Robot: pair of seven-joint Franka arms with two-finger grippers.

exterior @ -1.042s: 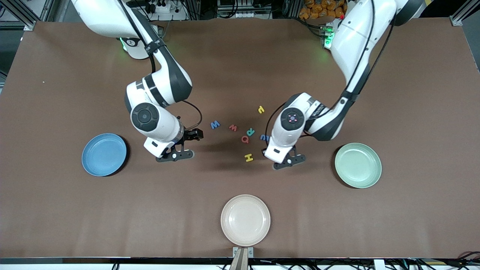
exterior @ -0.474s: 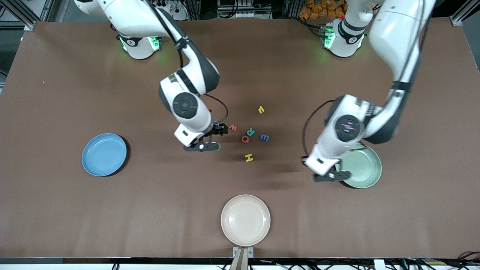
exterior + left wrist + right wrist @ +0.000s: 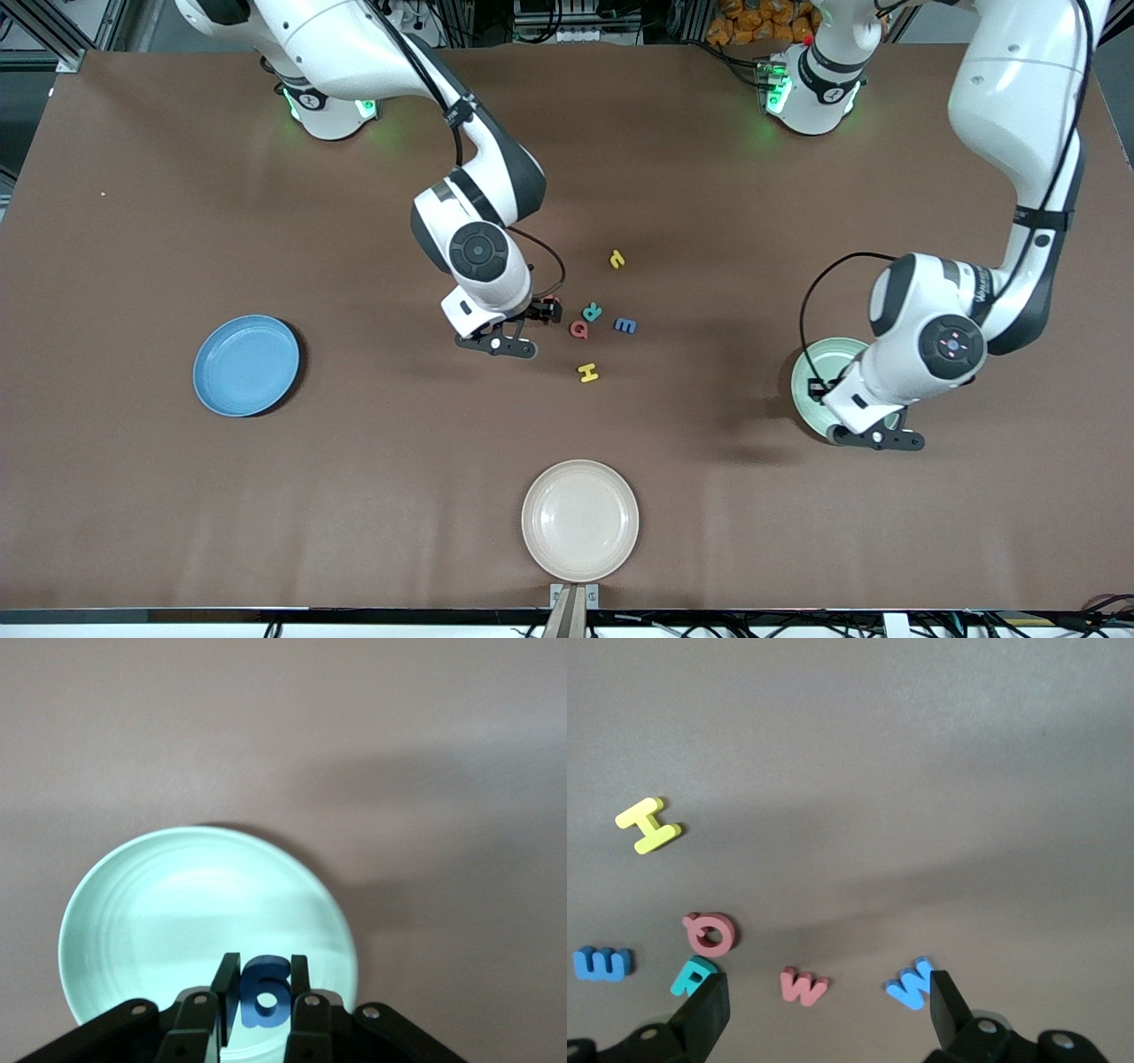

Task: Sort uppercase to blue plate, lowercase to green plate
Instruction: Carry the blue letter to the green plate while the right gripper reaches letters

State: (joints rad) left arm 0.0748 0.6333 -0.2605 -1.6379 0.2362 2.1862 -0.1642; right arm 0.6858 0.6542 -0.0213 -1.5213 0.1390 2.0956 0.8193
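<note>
My left gripper (image 3: 263,970) is shut on the blue lowercase g (image 3: 263,992) and hangs over the green plate (image 3: 177,904). In the front view that gripper (image 3: 817,387) sits above the middle of the plate. My right gripper (image 3: 826,989) stands open low over the letter cluster. The small red w (image 3: 802,986) lies between its fingers, and the blue M (image 3: 909,983) lies by one finger. Close by lie the red Q (image 3: 578,330), green R (image 3: 592,311), blue m (image 3: 625,325), yellow H (image 3: 587,373) and a tiny yellow hooked letter (image 3: 617,259). The blue plate (image 3: 246,365) holds nothing.
A cream plate (image 3: 579,520) sits near the table's front edge, nearer the front camera than the letters. Open brown tabletop separates the letters from all three plates.
The left arm has carried the blue g from the letter cluster to over the green plate. The right arm has shifted a little further over the letters.
</note>
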